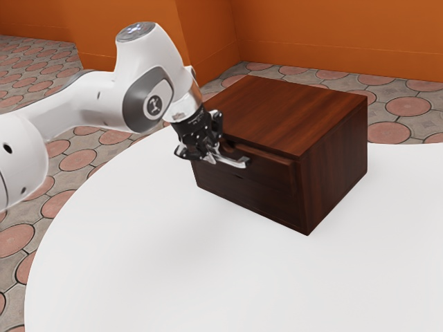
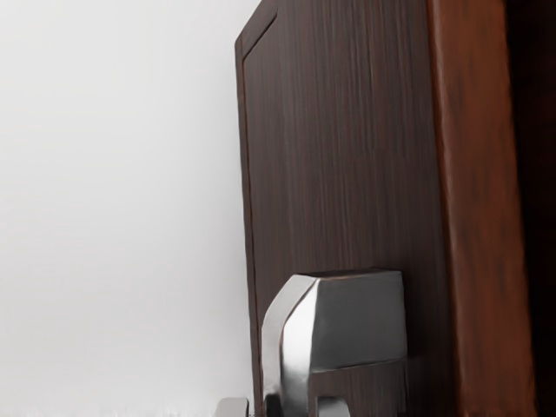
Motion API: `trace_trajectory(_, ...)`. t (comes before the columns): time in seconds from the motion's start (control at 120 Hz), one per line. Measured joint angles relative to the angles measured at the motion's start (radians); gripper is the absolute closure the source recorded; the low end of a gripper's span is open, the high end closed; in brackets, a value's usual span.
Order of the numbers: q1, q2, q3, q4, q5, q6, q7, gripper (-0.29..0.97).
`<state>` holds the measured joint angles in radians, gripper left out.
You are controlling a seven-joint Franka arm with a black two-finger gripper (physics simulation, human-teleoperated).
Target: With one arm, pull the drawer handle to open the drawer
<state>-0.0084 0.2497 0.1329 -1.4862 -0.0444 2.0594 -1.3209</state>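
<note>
Orange walls (image 1: 311, 28) and a floor of round terracotta tiles (image 1: 41, 62) lie behind the gripper and below the level it works at. The round white table (image 1: 173, 263) spreads out beneath the gripper and toward the camera. The white Franka arm (image 1: 90, 104) comes in from the exterior view's left and bends down to the hand. The dark wooden cabinet (image 1: 332, 159) stands on the table directly beyond the gripper, with its front face turned toward the hand. The upper drawer (image 1: 270, 169) sits in that face, just behind the gripper. Its front stands a little proud of the cabinet, and a narrow dark gap shows under the cabinet's top edge. The lower panel of the cabinet lies flush below it. The black gripper (image 1: 208, 153) is pressed up to the drawer front near the end closest to the arm, and it tilts downward. The silver drawer handle (image 1: 235, 161) is a metal bar mounted along the drawer front. It passes between the fingers and runs on past the gripper toward the exterior view's right. The fingers are clamped on the bar from two sides. In the wrist view the handle's bracket (image 2: 347, 330) looms right under the hand. It is fixed to the wood-grained drawer front (image 2: 339, 156), with the white tabletop beyond.
</note>
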Motion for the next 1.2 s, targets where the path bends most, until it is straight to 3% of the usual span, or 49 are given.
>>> trace_trajectory(0.442,0.002,-0.157,0.0,-0.196,-0.021,-0.004,-0.007,0.79)
trace_trajectory(1.2,0.057,-0.548,-0.002,-0.61,-0.016,0.022,-0.033,0.79)
